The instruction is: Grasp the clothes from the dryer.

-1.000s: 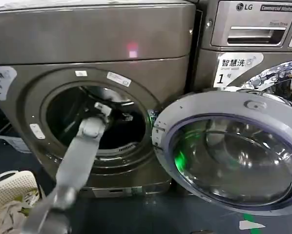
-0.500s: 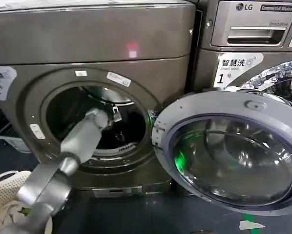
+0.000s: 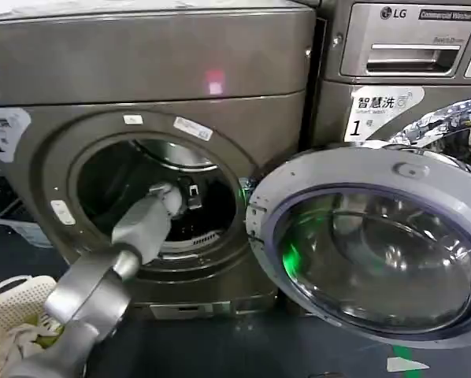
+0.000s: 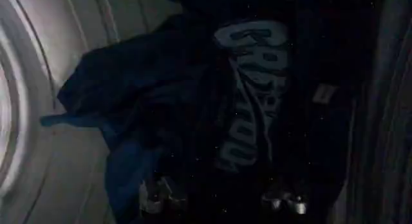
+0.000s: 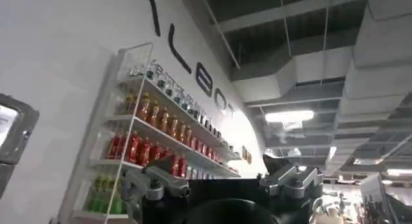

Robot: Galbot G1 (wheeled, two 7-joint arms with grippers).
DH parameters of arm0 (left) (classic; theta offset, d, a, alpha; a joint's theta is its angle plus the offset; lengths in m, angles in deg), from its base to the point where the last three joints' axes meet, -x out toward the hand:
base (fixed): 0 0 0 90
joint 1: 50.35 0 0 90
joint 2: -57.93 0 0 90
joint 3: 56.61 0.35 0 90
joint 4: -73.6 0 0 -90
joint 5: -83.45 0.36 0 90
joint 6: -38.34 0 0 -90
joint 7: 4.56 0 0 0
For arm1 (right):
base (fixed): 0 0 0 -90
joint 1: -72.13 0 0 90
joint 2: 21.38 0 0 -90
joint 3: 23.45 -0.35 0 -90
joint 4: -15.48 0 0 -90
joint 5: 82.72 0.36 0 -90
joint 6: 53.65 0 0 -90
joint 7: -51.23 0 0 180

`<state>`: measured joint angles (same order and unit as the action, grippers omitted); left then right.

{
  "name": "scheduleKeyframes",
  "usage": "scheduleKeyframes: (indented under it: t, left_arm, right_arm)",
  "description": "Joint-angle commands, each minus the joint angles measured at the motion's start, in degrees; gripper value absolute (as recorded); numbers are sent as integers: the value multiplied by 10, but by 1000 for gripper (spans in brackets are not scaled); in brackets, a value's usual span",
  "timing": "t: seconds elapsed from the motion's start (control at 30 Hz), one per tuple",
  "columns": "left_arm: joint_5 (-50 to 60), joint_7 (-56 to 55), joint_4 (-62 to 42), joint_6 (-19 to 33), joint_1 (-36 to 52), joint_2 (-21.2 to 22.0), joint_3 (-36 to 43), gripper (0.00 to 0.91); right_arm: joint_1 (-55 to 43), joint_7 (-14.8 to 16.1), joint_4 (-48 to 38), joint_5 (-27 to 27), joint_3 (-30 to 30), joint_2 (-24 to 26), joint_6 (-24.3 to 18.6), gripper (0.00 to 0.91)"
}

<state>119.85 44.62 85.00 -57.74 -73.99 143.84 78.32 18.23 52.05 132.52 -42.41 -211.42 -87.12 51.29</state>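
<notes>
The dryer (image 3: pixel 149 71) is a bronze-grey front loader with its round porthole open. My left arm reaches through the porthole, and the left gripper (image 3: pixel 190 193) is inside the drum. In the left wrist view the clothes (image 4: pixel 193 96), a dark navy and black bundle with pale lettering, lie against the drum wall. The left gripper (image 4: pixel 221 201) is open, its two fingertips (image 4: pixel 154 199) spread wide just short of the fabric. My right gripper (image 5: pixel 222 183) is open and holds nothing; it points up toward a ceiling and a shelf of bottles.
The dryer's round door (image 3: pixel 369 244) hangs open to the right of the porthole. A silver LG machine (image 3: pixel 409 47) stands behind it. A white basket (image 3: pixel 15 303) with light cloth pieces sits on the floor at lower left, beside a grey crate (image 3: pixel 15 220).
My left arm has dropped lower and its gripper has pushed deeper and to the right inside the drum.
</notes>
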Motion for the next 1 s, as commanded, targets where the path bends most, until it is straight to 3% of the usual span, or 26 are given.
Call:
scheduleKeyframes:
  t: [0.03,0.2,0.43,0.5,0.57,0.67,0.9,1.0]
  left_arm:
    - [3,-8,-1,1,1,4,-16,0]
    - [-6,-18,15,0,3,1,-56,0]
    - [-60,-91,88,-79,-11,-4,-184,0]
    - [-101,-126,116,-112,-33,-10,-209,0]
    - [-218,-174,180,-158,-77,-19,-245,0]
    - [-264,-248,276,-174,-150,-19,-315,0]
    - [-459,-393,543,-135,-326,2,-431,0]
    - [-515,-452,613,-75,-371,14,-454,0]
  right_arm:
    - [1,0,1,1,-2,-1,-2,907]
    - [2,0,4,1,-1,-5,-3,907]
    - [-2,-1,14,0,11,-11,-2,907]
    - [-3,-1,15,0,12,-11,-2,907]
    - [-3,-1,14,0,13,-10,-2,907]
    - [-4,-1,18,0,18,-11,-3,907]
    - [-4,-2,21,0,23,-13,-7,907]
    - [-3,-2,19,-1,24,-14,-10,907]
